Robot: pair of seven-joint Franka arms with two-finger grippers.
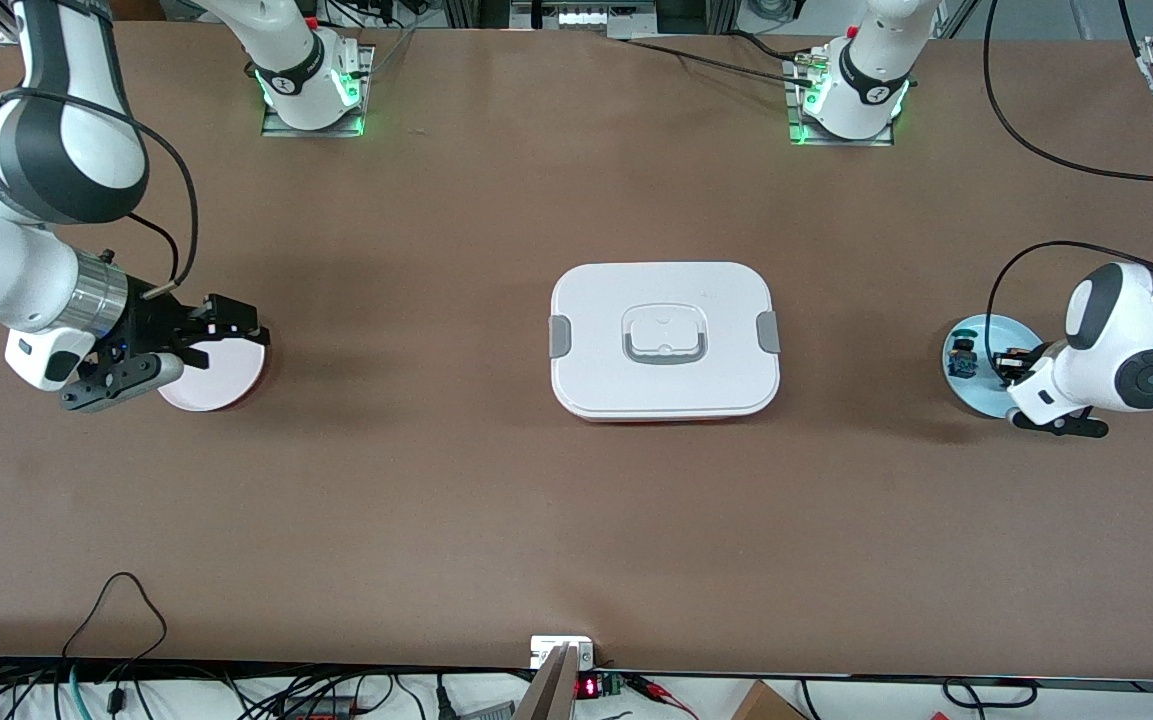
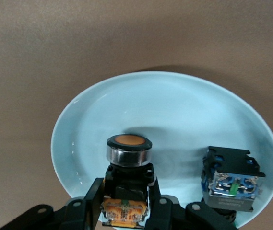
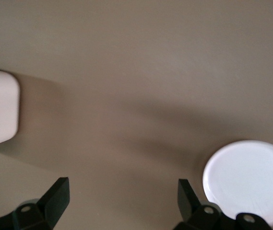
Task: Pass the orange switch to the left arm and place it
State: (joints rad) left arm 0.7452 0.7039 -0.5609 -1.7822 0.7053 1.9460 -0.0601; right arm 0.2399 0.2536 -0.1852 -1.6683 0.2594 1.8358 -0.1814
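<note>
The left gripper (image 2: 126, 203) is closed on the orange switch (image 2: 128, 158), which is over the blue plate (image 2: 184, 110) at the left arm's end of the table. A blue switch (image 2: 232, 179) stands on the same plate, just beside the held one. The right gripper (image 1: 151, 350) is drawing back with its fingers wide apart and empty, over the edge of the white plate (image 1: 221, 375) at the right arm's end. The box (image 1: 664, 338) sits between the two plates, in the middle of the table. To do this step well, the left arm should probably open its gripper to leave the orange switch on the blue plate, then back away so the blue switch is not knocked
</note>
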